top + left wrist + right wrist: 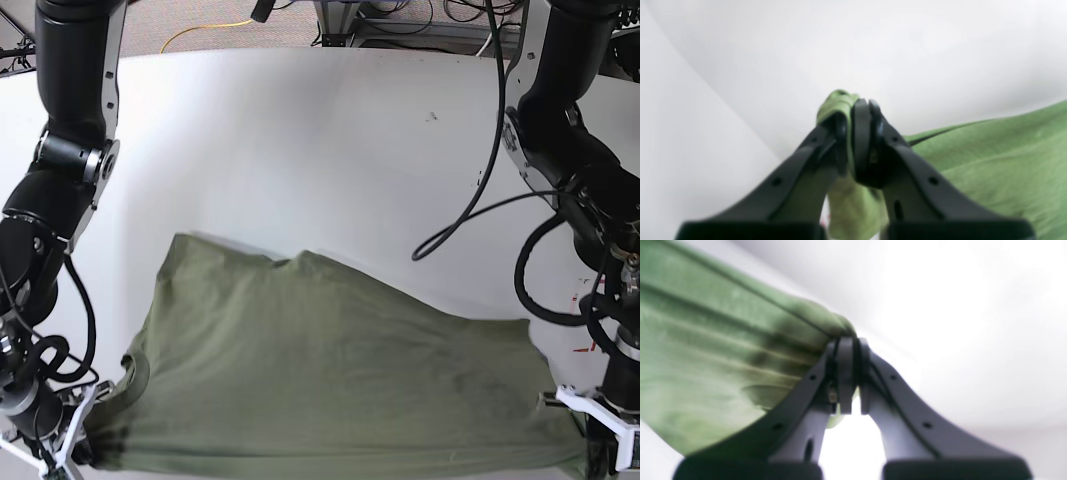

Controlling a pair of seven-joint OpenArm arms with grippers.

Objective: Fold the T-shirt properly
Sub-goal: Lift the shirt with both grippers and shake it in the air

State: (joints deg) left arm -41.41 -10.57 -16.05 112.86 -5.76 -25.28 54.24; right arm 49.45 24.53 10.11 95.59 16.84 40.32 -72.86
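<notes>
- White table [330,130] fills most of the base view; cables [210,30] run across the floor behind it.
- We count one T-shirt [330,380], olive green, held up in the air over the near half of the table.
- We count two arms, one gripper each.
- Left gripper [853,110]: jaws pressed together, pinching a bunched fold of the T-shirt at its near corner.
- Right gripper [848,346]: jaws pressed together on the T-shirt's edge, cloth stretching away in taut ridges.
- Both pinches are high above the table's near side, well apart.
</notes>
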